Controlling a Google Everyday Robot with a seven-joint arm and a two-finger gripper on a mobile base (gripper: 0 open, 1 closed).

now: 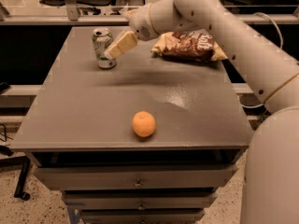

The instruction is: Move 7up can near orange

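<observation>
- The 7up can [103,48] stands upright at the far left of the table [70,120], its long axis vertical.
- The gripper [114,50] hangs just right of it, slanted down-left toward its side; it is open, not grasping the can.
- The orange [144,124] lies well apart, nearer and rightward.

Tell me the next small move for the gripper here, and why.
Probably ease the gripper a touch closer onto the 7up can: it sits close beside the can's side, not visibly around it, and the orange lies apart near the front edge.
</observation>
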